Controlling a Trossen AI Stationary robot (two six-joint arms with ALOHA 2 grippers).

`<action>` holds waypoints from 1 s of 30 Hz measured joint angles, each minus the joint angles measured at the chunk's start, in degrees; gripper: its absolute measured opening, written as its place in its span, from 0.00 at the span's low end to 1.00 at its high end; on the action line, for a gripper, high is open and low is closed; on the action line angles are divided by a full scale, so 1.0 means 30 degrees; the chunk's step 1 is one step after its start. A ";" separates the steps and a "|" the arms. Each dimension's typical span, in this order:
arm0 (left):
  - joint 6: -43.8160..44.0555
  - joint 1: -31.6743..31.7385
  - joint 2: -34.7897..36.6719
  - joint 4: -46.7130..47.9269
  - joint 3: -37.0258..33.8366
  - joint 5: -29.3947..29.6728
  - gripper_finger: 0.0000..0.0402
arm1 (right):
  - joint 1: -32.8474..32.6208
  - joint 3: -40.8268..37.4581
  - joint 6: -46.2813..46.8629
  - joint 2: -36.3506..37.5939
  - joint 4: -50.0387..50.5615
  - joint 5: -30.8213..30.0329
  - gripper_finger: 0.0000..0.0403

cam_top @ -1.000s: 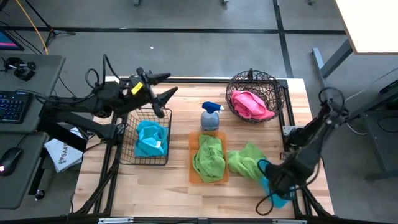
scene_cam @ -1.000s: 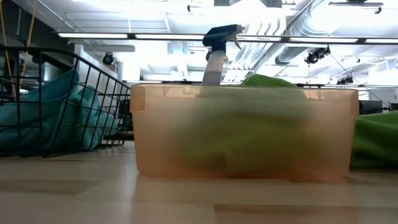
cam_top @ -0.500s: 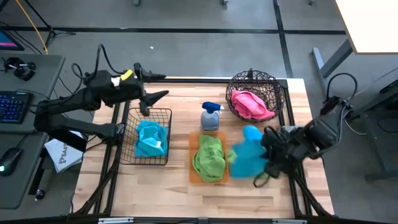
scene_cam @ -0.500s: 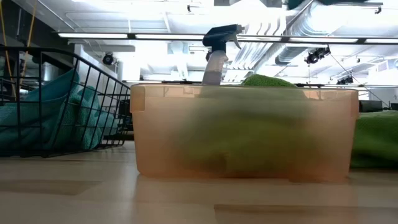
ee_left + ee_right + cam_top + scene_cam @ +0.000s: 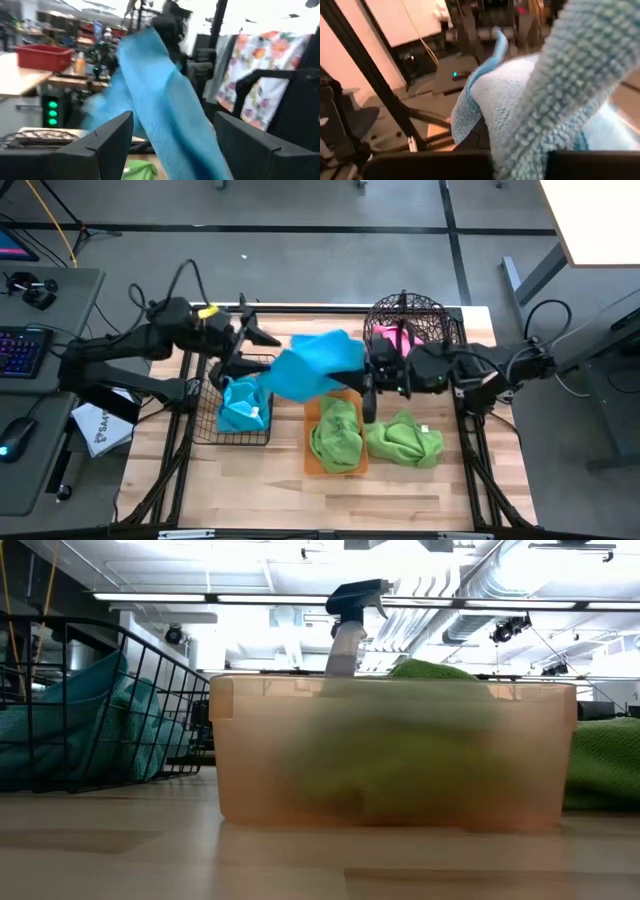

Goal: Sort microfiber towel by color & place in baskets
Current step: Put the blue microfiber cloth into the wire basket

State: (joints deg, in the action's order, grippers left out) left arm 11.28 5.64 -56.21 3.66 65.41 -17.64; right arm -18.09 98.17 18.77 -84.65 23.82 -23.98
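Note:
My right gripper (image 5: 368,380) hovers over the table's middle, shut on a cyan towel (image 5: 312,365) that streams through the air toward the left arm. My left gripper (image 5: 252,345) is open above the far rim of the black wire basket (image 5: 200,415); in its wrist view the towel (image 5: 165,100) hangs between its fingers, and I cannot tell whether they touch it. Another cyan towel (image 5: 243,402) lies in the black basket. The orange tray (image 5: 310,460) holds a green towel (image 5: 335,432). A second green towel (image 5: 403,438) lies on the table. A pink towel (image 5: 400,340) sits in the round brown basket (image 5: 432,315). My right gripper pinches the cyan towel at its right end (image 5: 352,358), coming level from the table's right side. In the right wrist view the bunched cloth (image 5: 520,135) comes up between the fingers, so the number of layers stays hidden. The towel is lifted clear and spreads leftward in the air.
The grey spray bottle (image 5: 350,625) stands behind the tray (image 5: 395,755); in the high view the flying towel covers it. A white printed sheet (image 5: 100,428) lies off the table's left edge. Bare wood shows along the near edge (image 5: 300,500).
My right gripper has risen from the table's near right corner and swung toward the far left to the middle, carrying the cyan towel, which left the table and now flies stretched out toward the left arm. My left gripper has shifted slightly over the black basket's far rim.

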 joint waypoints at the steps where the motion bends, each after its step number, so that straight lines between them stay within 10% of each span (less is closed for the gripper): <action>1: -0.0051 -0.0227 -0.0260 -0.0285 -0.0002 -0.0017 0.66 | 0.0250 0.0000 -0.0428 -0.0094 -0.0331 0.0281 0.00; 25: 0.2196 -0.2708 -0.6525 -0.6882 0.0024 0.0557 0.66 | 0.1204 -0.0033 -0.4659 -0.0812 -0.1571 0.5043 0.00; 30: 0.1861 -0.2722 -0.6635 -0.6980 0.0027 0.0754 0.45 | 0.1216 -0.0036 -0.4074 -0.0812 -0.1611 0.5004 0.01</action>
State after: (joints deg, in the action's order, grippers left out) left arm 16.86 -2.52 -76.12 -17.28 65.49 -15.38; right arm -14.44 98.06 6.55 -87.09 18.98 -8.97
